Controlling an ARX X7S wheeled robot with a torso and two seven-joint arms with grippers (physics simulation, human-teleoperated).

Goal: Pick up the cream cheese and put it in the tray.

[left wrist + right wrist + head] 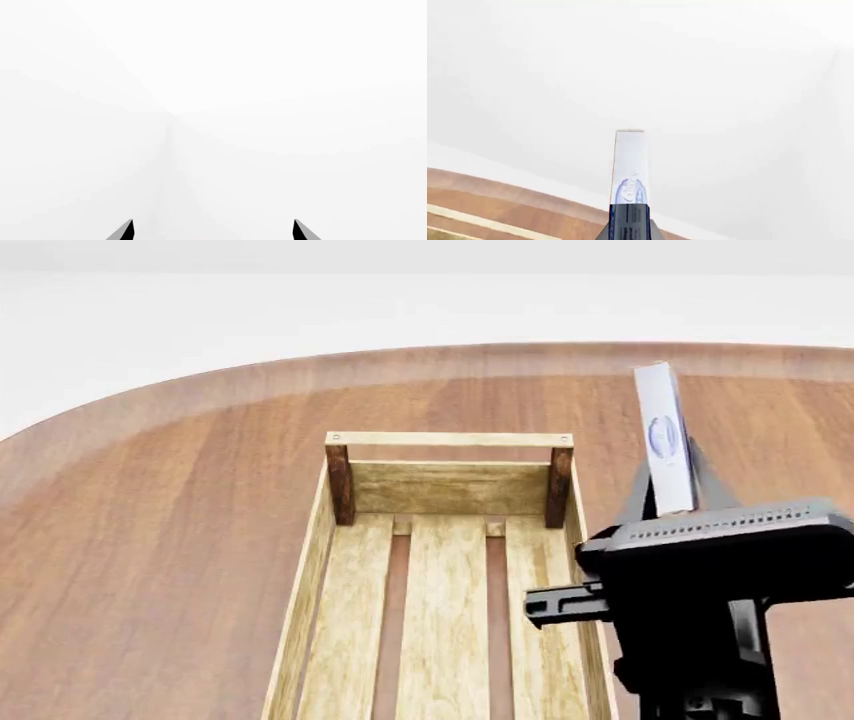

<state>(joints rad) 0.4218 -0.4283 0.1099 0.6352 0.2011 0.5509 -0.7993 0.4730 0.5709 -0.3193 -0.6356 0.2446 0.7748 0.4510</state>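
Right tool (671, 502) gripping cream cheese (663, 440), tray (449, 487), wooden table (160, 510), white walls.

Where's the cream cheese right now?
In the head view the cream cheese stands on edge in the right claw, lifted above the table at the right, just outside the tray's far right corner.

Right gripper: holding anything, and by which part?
Yes: the right gripper grips the small flat white-grey cream cheese box by its lower end, box standing upright. The left gripper is open, empty.
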